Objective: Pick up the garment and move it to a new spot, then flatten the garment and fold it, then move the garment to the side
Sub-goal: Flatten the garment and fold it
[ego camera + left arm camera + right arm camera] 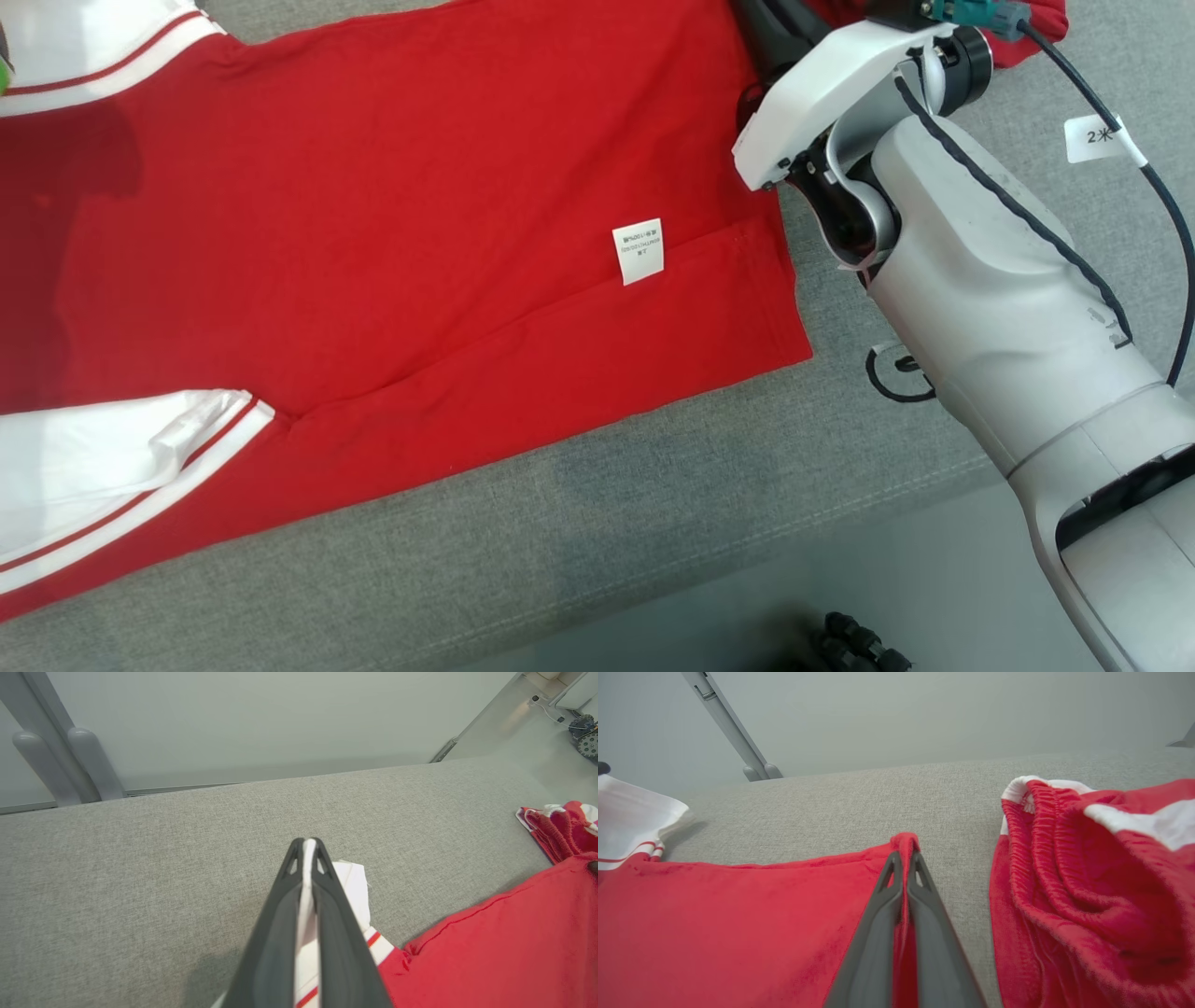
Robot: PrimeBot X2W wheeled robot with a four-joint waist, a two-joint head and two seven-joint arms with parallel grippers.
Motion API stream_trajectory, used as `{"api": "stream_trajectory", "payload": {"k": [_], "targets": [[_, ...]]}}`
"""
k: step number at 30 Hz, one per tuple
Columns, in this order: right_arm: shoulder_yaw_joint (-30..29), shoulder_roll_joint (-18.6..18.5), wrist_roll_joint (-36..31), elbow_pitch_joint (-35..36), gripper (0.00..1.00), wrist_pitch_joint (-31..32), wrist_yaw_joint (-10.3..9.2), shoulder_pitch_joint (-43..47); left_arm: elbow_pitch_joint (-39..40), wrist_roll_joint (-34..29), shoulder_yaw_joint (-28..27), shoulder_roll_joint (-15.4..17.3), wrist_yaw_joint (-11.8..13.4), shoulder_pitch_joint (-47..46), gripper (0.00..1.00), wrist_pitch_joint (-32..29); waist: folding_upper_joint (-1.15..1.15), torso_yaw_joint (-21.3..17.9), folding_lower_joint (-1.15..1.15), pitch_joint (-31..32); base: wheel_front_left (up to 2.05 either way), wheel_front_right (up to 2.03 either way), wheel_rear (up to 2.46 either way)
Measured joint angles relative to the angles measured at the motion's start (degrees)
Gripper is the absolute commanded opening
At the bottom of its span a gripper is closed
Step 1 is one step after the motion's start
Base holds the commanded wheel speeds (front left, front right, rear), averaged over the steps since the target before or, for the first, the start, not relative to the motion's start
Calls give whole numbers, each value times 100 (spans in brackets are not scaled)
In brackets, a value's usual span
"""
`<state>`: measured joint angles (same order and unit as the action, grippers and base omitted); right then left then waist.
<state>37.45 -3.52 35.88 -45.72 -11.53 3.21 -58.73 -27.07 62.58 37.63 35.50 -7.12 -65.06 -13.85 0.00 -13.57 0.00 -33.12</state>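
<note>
On grey cloth (653,523) — red cotton shirt with white sleeves (373,233); left gripper (306,845) clenched on sleeve, right gripper (904,856) clenched on hem, 1 o'clock.

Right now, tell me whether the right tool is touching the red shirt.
Touching. The right wrist view shows the right tool shut on an edge of the red shirt, cloth pinched between the two fingers.

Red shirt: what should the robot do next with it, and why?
Probably lift both grippers together. The left gripper is shut on the white sleeve, the right gripper on a red edge, and the shirt lies mostly flat, so raising both could start the fold.
</note>
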Motion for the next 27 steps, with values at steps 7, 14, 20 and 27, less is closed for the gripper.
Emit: {"api": "stream_trajectory", "payload": {"k": [7, 14, 20, 27], "targets": [[-46, -69, 46, -190, 0, -105, 45, 268, 334, 342, 146, -43, 0, 453, 0, 388, 0, 154, 0, 236, 0, 0, 0], [-179, -232, 130, -330, 0, -165, 124, 468, 732, 776, 316, -63, 0, 965, 0, 758, 0, 331, 0, 521, 0, 0, 0], [-309, -374, 247, -406, 0, -209, 176, 664, 1033, 1114, 494, -53, 0, 1398, 0, 873, 0, 506, 0, 781, 0, 0, 0], [-375, -434, 287, -435, 0, -242, 183, 691, 1462, 1526, 469, 158, 0, 1672, 0, 1065, 0, 737, 0, 981, 0, 0, 0]]}}
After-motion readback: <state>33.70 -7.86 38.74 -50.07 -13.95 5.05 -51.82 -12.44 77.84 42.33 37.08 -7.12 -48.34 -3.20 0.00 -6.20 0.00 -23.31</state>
